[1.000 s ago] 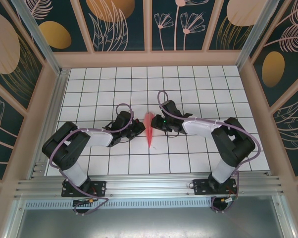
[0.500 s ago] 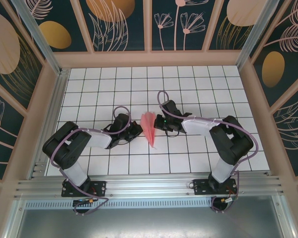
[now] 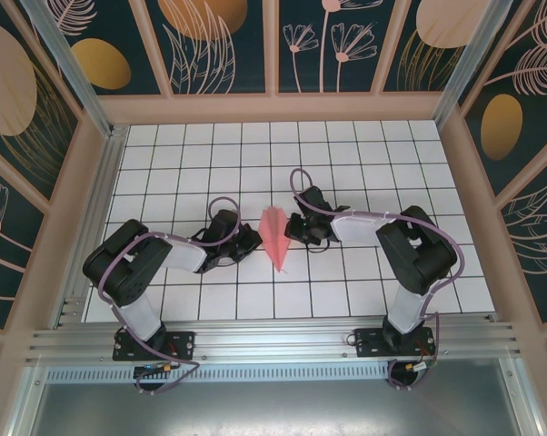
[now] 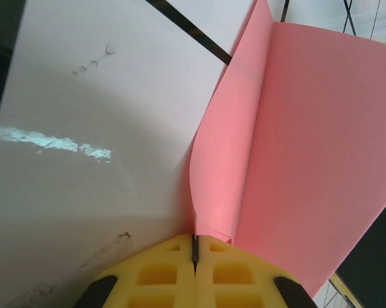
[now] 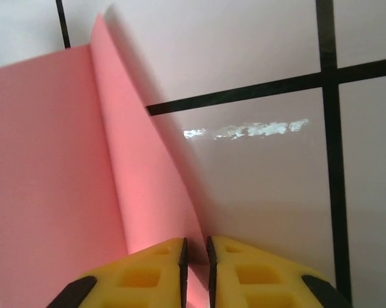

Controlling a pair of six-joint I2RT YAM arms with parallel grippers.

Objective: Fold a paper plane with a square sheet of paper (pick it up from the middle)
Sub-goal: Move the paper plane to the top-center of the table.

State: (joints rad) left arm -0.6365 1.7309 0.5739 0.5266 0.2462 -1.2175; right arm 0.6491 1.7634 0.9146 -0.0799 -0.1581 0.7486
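The square sheet of paper is folded into a pink-red paper plane [image 3: 275, 237], a pointed dart lying on the tiled table between both grippers, its tip toward the near edge. My left gripper [image 3: 254, 239] is at its left side. In the left wrist view the yellow jaws of the left gripper [image 4: 194, 247] are pressed together, with the plane's [image 4: 295, 160] flap edge pinched at their tips. My right gripper [image 3: 294, 227] is at the plane's right side. In the right wrist view the right gripper [image 5: 195, 247] has a narrow gap between its jaws, and the plane's [image 5: 52, 167] wing edge runs into that gap.
White tiles with black grid lines [image 3: 346, 173] spread around the plane. Wooden side walls [image 3: 455, 182] and a metal rail [image 3: 273, 341] at the near edge border the table. Purple cables loop over both arms.
The plane has gone from a narrow upright sliver to a wider, flatter dart with its wings spread. The right jaws closed and then parted slightly. The left jaws stayed shut.
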